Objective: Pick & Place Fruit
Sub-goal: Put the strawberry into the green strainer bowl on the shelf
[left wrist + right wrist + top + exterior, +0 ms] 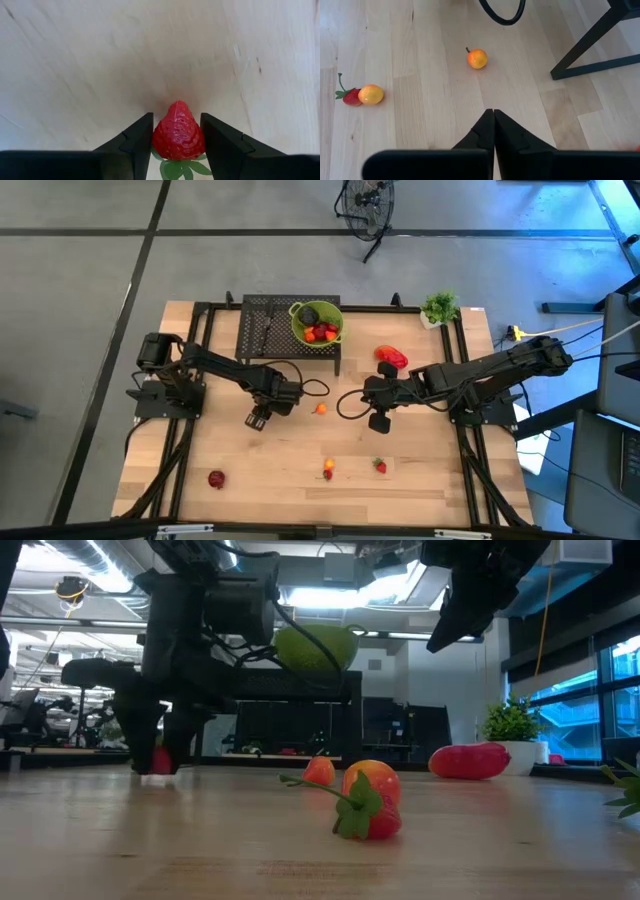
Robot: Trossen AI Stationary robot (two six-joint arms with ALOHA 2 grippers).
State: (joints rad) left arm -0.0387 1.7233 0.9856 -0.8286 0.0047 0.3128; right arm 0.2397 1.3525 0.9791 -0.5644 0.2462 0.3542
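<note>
**Left gripper pinching a strawberry on the table; right gripper closed and empty**

Left gripper (257, 419): low at the table, left of centre in the high view. Its wrist view shows a red strawberry (178, 132) wedged between the two dark fingers (135, 142), both pressing its sides, green leaves towards the camera. Low view: gripper tip at the wood surface, a bit of red showing at it.

Right gripper (379, 422): right of centre in the high view, above the table. Fingers pressed together, nothing between them, as seen in its wrist view (493, 131).

Loose fruit on the wooden table (440, 490):
- small orange piece (320, 409) between the two grippers, near centre
- orange-yellow piece (328, 470) lower centre, with a small strawberry (351, 96) touching it
- red piece (380, 466) just right of that, lower centre
- red piece (216, 478) in the lower left, well apart from the rest
- large glossy red oblong piece (392, 357) upper right of centre, near the black rack (262, 330)

Green bowl (316, 323) sits on the rack at upper centre; it holds red pieces, some orange and one dark round piece (310, 315).

Potted plant (439, 308) at the upper right edge of the table.
</note>
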